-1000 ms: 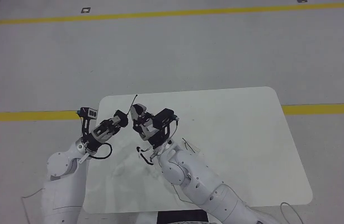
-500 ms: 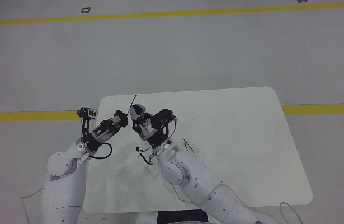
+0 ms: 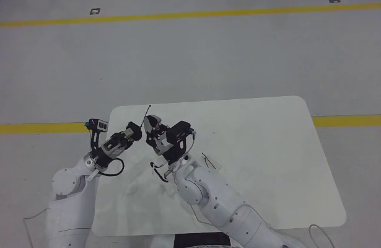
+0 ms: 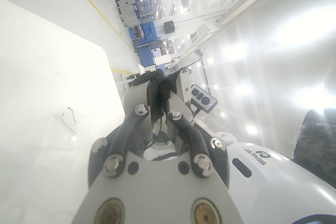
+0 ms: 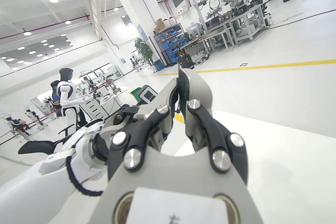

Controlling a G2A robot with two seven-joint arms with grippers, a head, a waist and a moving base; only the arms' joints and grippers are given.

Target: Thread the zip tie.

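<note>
**A:** One white table (image 3: 271,155) carries everything. Where over it do the grippers sit?

**B:** Both are raised above its 10 o'clock corner, facing each other. The right gripper (image 3: 155,128) is at 3 o'clock of the left gripper (image 3: 134,132), and their tips are just beside one another.

**A:** What about the right gripper's grip?

**B:** It is clenched on the zip tie (image 5: 179,59). The thin black strip is pinched between its two pads. The strip's free end sticks out past the tips and, from above, points toward 12 o'clock.

**A:** And the left gripper?

**B:** Its fingers are drawn together as well, with something dark at the tips. I cannot tell whether that is part of the same zip tie.

**A:** Anything smaller on the table?

**B:** A second tie (image 3: 207,161), thin and black, lies flat near the table's middle. It is at about 4 o'clock from the grippers and well apart from them.
</note>
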